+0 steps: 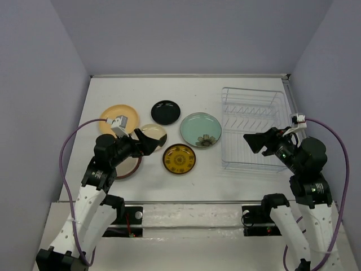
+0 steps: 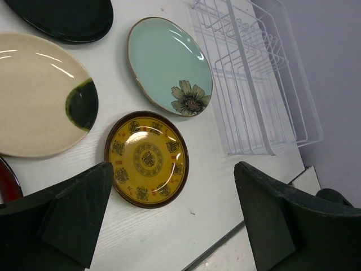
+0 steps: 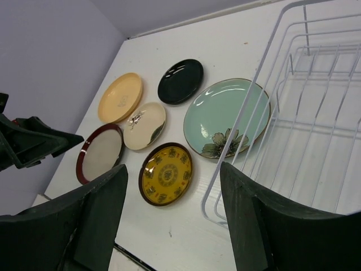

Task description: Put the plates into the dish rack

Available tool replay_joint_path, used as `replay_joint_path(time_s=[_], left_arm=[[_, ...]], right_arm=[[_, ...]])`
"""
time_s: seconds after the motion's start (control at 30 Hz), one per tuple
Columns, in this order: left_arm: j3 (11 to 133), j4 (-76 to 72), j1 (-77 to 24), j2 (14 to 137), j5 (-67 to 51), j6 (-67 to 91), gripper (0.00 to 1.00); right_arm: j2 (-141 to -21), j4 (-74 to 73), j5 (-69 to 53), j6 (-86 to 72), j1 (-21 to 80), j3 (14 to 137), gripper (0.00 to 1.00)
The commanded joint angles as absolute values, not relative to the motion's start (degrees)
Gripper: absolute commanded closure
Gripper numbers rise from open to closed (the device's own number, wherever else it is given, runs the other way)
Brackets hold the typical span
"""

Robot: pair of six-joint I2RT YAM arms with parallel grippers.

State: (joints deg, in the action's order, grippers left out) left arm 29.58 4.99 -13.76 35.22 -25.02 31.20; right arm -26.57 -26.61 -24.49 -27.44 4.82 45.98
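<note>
Six plates lie flat on the white table: orange-yellow (image 1: 119, 117), black (image 1: 165, 112), pale teal with a flower (image 1: 200, 129), amber patterned (image 1: 179, 158), cream (image 1: 153, 133) and cream with a red-brown rim (image 1: 128, 167), the last partly under my left arm. The white wire dish rack (image 1: 254, 129) stands empty at the right. My left gripper (image 1: 148, 142) is open and empty above the cream plate (image 2: 39, 96), with the amber plate (image 2: 146, 159) ahead. My right gripper (image 1: 254, 142) is open and empty over the rack's near left corner (image 3: 248, 147).
The table's front edge (image 2: 225, 243) runs just below the amber plate. Purple walls enclose the table at left, back and right. The left gripper shows at the left edge of the right wrist view (image 3: 34, 144).
</note>
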Motion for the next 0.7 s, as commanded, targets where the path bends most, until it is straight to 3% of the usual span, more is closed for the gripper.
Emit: replay_joint_path(time_s=[0.0, 0.2, 0.67], left_arm=[[28.13, 0.44, -13.54, 35.68, -30.65, 33.22, 0.01], [23.56, -8.97, -13.62, 39.72, -35.61, 38.41, 0.01], [18.28, -4.13, -26.35, 38.84, -8.80, 39.99, 0.01]], right_arm=[[-26.45, -25.14, -26.45, -27.77, 4.39, 45.27, 0.28], [-27.51, -22.77, -29.79, -29.53, 4.39, 43.07, 0.27], [-29.18, -17.05, -31.47, -31.12, 4.39, 36.92, 0.26]])
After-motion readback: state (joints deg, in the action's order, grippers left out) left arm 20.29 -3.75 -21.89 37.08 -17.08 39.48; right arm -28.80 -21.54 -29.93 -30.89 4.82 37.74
